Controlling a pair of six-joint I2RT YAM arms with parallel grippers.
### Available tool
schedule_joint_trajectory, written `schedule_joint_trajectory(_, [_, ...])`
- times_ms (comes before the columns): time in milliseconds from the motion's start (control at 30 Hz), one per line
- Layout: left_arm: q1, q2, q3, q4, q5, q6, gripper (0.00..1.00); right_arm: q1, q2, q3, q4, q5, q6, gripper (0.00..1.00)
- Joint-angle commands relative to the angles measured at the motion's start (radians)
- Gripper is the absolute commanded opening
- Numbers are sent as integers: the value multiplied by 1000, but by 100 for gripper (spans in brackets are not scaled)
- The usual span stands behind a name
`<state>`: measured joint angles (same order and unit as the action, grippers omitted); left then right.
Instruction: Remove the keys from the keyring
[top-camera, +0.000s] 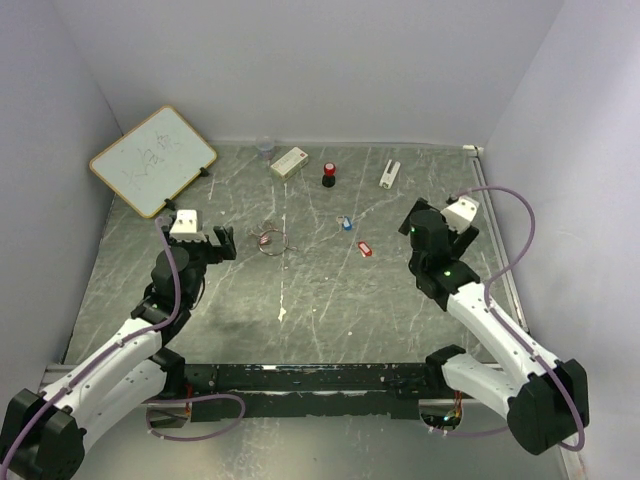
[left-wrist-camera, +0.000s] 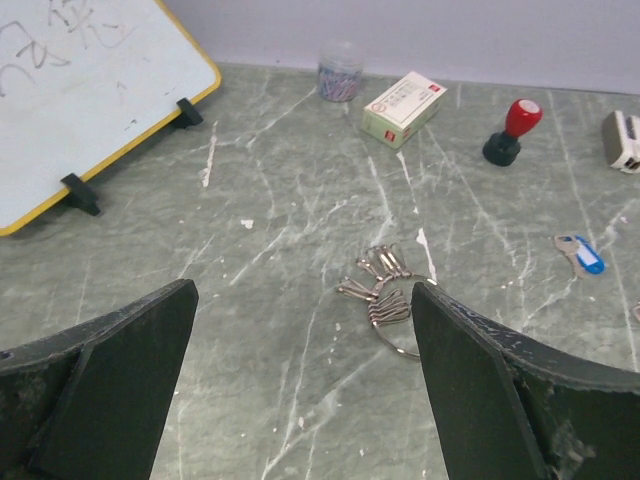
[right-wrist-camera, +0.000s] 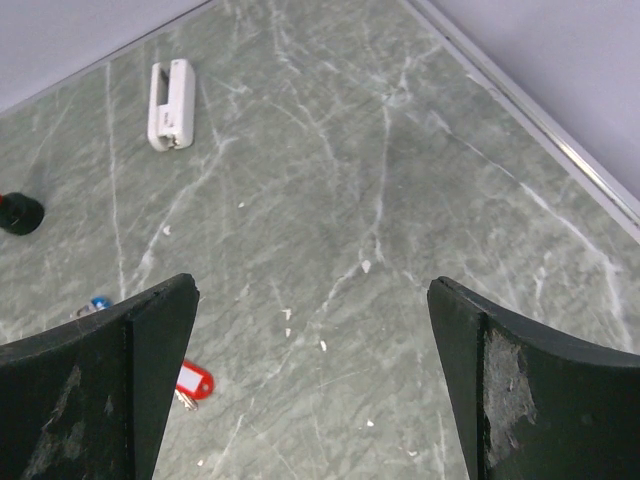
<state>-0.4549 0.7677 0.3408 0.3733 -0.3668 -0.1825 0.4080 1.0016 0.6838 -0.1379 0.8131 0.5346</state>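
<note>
Several plain silvery keys (left-wrist-camera: 375, 285) lie bunched on the keyring (left-wrist-camera: 398, 345), flat on the green marbled table (left-wrist-camera: 270, 390), a little left of centre in the overhead view. From the left wrist camera the bunch sits just ahead of the left gripper (left-wrist-camera: 302, 330), in the gap between its two dark fingers (left-wrist-camera: 130, 380) and much closer to the one on the right of the frame, where the wire loop runs right up to that finger's edge. Those fingers are spread wide and hold nothing.

Two coloured keys lie loose, well apart from the ring. The blue-headed key (top-camera: 346, 223) is near the middle of the overhead view, with the red-headed key (top-camera: 364, 247) just below and right of it. The right wrist camera shows both at its lower left, beside the left-hand finger of the right gripper (right-wrist-camera: 310, 290). Nothing lies between the right gripper's fingers, which are also spread wide.

Along the back of the table stand a clear jar of paper clips (left-wrist-camera: 340, 70), a small white and green box (left-wrist-camera: 402, 108), a black stamp with a red top (left-wrist-camera: 510, 130) and a white stapler (right-wrist-camera: 171, 103). A yellow-framed whiteboard (top-camera: 152, 160) with scribbles fills the upper left of the overhead view.
</note>
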Motion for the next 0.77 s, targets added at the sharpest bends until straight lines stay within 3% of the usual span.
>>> schedule_joint_trajectory(0, [5,-4,5,-43,-55,18,99,5,-66,-11,-82,93,73,100])
schedule_joint_trajectory(467, [5,-15,-17,-22,-59,14,99,5,-53,71,-289,227,182,100])
schedule_joint_trajectory(733, [6,7,-15,-18,-60,16,99,5,-96,28,-167,160,74,100])
